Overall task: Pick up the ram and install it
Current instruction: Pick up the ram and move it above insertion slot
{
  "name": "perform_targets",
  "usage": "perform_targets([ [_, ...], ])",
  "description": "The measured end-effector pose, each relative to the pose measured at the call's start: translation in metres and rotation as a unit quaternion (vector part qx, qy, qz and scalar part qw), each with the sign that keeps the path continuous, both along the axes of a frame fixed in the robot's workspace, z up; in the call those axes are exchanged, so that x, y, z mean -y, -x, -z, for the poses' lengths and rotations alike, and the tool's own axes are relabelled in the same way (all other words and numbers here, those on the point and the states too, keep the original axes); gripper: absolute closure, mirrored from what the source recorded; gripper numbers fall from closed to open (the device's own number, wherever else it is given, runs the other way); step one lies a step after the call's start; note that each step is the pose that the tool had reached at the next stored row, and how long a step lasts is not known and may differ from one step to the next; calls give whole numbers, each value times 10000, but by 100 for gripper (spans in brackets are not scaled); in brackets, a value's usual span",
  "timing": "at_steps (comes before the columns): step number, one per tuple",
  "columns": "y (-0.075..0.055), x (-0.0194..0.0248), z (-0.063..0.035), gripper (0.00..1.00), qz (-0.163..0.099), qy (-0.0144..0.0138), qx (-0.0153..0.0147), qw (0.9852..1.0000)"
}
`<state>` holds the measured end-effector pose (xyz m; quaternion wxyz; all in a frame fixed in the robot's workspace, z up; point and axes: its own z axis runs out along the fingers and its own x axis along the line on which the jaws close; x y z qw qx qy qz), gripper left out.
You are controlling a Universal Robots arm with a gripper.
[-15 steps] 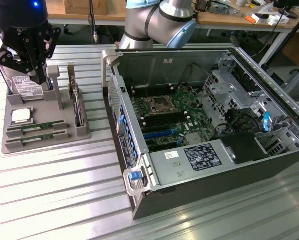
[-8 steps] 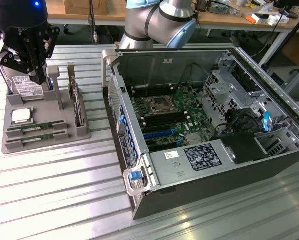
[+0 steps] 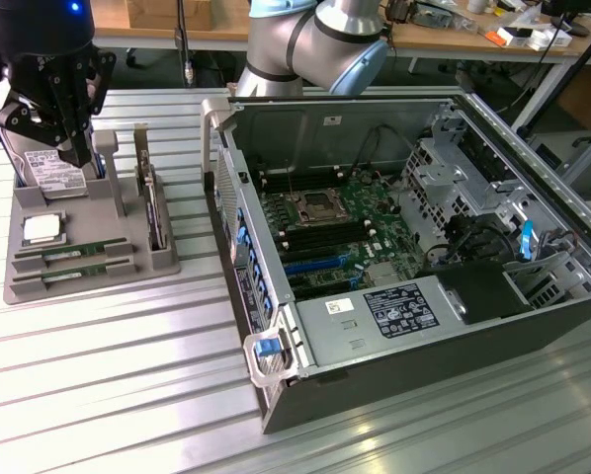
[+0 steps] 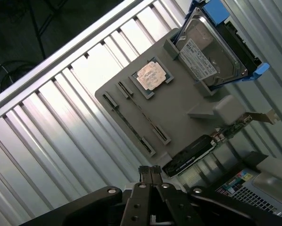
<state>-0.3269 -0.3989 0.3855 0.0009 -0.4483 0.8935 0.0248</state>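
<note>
While the claw (image 4: 149, 170) hangs shut and empty, the exterior view shows the ram (image 3: 73, 254).

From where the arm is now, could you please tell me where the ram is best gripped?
Probably the long top edge of the ram, near mid-length, coming straight down: it seems to stand on edge in a narrow slot of the grey tray, leaving just that edge free. The pincer is currently shut.
</note>
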Motion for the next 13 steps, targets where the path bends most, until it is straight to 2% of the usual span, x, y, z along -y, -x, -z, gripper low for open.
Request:
perform_targets([
  [8, 0, 0, 0, 89, -272, 0, 0, 9996],
  [13, 0, 0, 0, 89, -497, 0, 0, 9988],
])
